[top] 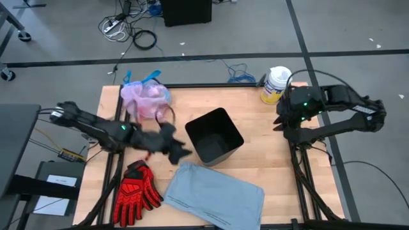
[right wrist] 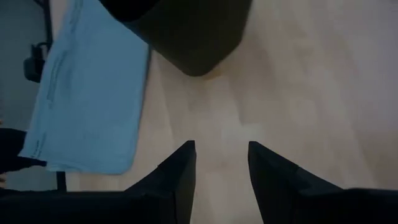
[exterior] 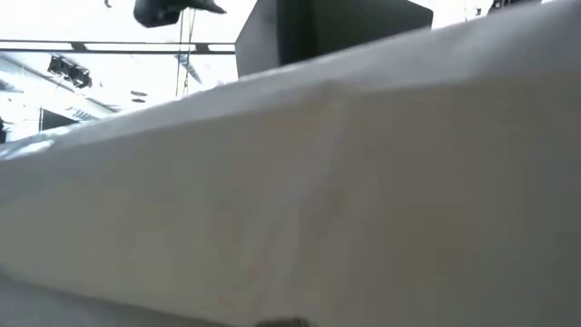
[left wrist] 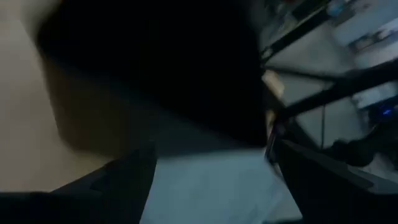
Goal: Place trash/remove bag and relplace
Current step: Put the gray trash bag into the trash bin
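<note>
pink bag [top: 146,99] on wooden table [top: 255,128], left pincer [top: 181,152] wide, right pincer [right wrist: 221,163] parted, empty

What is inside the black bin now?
In the high view the black bin shows only dark bare walls: no liner, no trash visible. Its floor is in shadow, so small scraps cannot be excluded. The pink bag lies apart on the table.

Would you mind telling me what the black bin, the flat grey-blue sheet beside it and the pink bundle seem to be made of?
Black bin: probably rigid plastic; smooth dark walls, matte.
Grey-blue sheet: looks like opaque thin plastic liner, lying flat with faint creases; could be cloth.
Pink bundle: thin translucent plastic film, crumpled, with blue ties.
</note>
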### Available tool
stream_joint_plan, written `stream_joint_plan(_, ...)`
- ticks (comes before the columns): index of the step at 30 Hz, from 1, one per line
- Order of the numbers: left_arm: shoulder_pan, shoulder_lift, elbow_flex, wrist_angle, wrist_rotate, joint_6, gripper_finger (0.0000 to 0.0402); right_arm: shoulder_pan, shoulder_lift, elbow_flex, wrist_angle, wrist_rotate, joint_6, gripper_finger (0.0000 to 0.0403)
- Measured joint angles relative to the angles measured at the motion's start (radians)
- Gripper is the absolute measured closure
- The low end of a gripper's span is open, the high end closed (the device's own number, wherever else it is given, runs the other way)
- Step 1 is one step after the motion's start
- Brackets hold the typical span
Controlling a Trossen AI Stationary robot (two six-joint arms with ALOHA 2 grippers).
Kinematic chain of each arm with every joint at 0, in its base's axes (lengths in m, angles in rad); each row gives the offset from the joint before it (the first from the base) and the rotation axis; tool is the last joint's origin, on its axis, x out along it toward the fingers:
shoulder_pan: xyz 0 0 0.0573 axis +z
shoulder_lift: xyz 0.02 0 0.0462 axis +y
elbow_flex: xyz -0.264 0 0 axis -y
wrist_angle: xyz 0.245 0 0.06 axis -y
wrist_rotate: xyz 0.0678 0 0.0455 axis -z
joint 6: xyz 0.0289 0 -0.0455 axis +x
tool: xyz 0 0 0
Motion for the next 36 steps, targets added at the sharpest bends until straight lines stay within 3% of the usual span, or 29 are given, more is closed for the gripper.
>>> stream_joint_plan(6,-0.123,0.134,-0.001,0.066,0.024,-0.171,0.0083,0.000,-0.023,-0.163,0.214,-0.150,0.022,0.0268)
stream_joint_plan(11,-0.217,0.203,-0.001,0.106,0.053,-0.210,0.0091,0.026,0.009,-0.280,0.465,-0.361,0.178,0.0266)
stream_joint_plan(13,-0.253,0.233,-0.001,0.119,0.068,-0.191,0.0092,0.060,0.027,-0.323,0.582,-0.375,0.262,0.0266)
stream_joint_plan(19,-0.355,0.356,-0.001,0.232,0.155,0.056,0.0092,0.221,0.109,-0.426,0.913,-0.081,0.571,0.0273)
stream_joint_plan(23,-0.408,0.438,-0.001,0.239,0.171,0.216,0.0092,0.339,0.206,-0.454,1.091,0.028,0.678,0.0275)
stream_joint_plan(27,-0.415,0.516,-0.001,0.211,0.191,0.252,0.0092,0.464,0.323,-0.455,1.132,0.145,0.774,0.0275)
stream_joint_plan(32,-0.416,0.606,0.000,0.189,0.210,0.415,0.0092,0.611,0.471,-0.455,1.178,0.283,0.953,0.0275)
stream_joint_plan(36,-0.415,0.661,0.000,0.152,0.170,0.455,0.0092,0.693,0.569,-0.455,1.285,0.388,1.031,0.0275)
